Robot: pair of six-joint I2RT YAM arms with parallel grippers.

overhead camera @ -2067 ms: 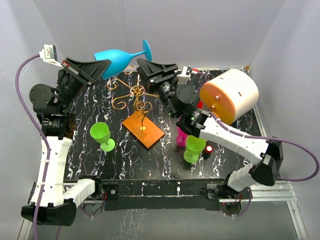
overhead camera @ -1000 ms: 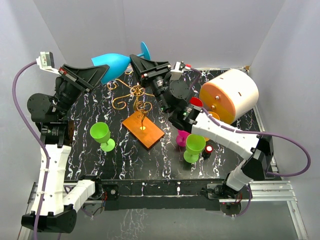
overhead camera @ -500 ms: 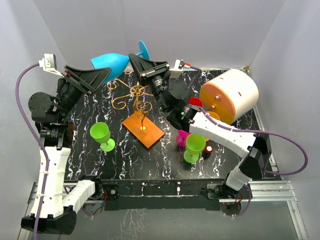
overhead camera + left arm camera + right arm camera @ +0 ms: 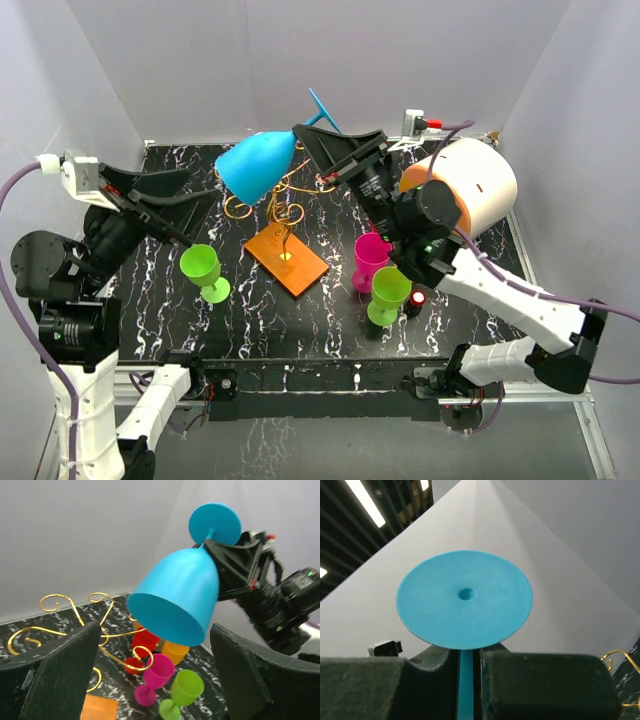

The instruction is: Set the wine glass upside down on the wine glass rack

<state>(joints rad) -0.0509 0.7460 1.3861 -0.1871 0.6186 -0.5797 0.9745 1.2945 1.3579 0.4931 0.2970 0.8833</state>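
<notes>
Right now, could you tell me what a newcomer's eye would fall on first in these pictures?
The blue wine glass, held aloft by its stem in the right claw, tilts mouth-down over the gold wire rack at mid-table. The left claw stands open to its left, apart from it, and a big white drum with an orange face sits back right.

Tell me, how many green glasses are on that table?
2. The left green glass stands alone, left of the rack. The right green glass stands right of the rack, just in front of a pink glass. The arms may hide others.
</notes>
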